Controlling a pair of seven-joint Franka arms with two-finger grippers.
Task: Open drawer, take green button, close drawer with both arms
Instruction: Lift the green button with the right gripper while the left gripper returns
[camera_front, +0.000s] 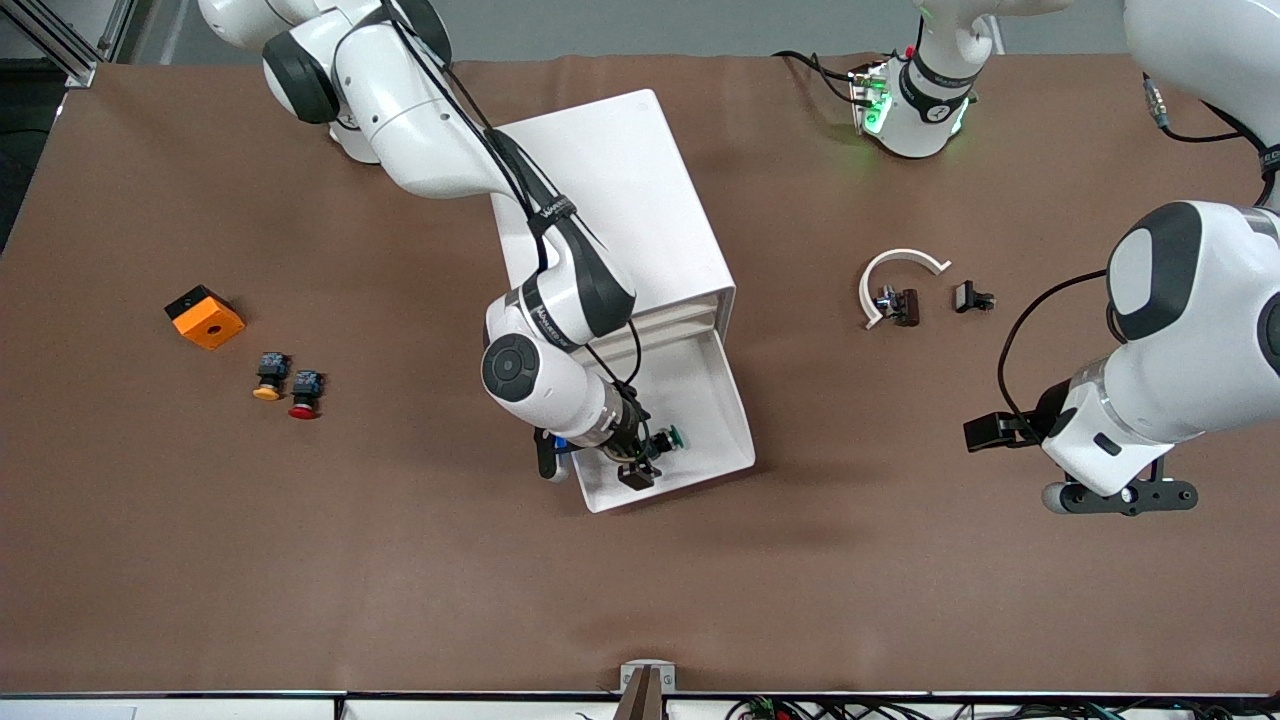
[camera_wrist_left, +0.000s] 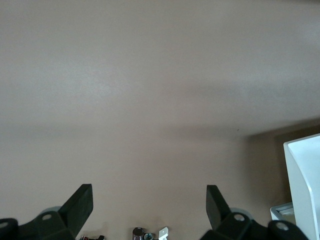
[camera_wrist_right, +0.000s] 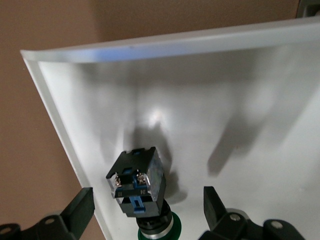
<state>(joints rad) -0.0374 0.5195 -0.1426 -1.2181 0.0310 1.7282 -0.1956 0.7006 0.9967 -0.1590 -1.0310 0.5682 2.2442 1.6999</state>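
From the front camera, the cabinet (camera_front: 620, 200) sits mid-table with its bottom drawer (camera_front: 715, 420) pulled out toward the camera. The right gripper (camera_front: 645, 455) hangs low over the drawer's front part, at about seven o'clock from the drawer's middle. The green button (camera_front: 673, 436) lies inside the drawer, just beside the gripper's fingers. The left gripper (camera_front: 1120, 497) waits over bare table at the left arm's end, about four o'clock from the cabinet. A red button (camera_front: 304, 392) and a yellow button (camera_front: 269, 375) lie toward the right arm's end.

In the left wrist view, the left gripper (camera_wrist_left: 149, 202) is spread wide and holds nothing, above the brown table (camera_wrist_left: 150, 100).

In the right wrist view, the right gripper (camera_wrist_right: 149, 202) is wide open, its fingers (camera_wrist_right: 80, 207) standing either side of the button (camera_wrist_right: 140, 187) without touching it.
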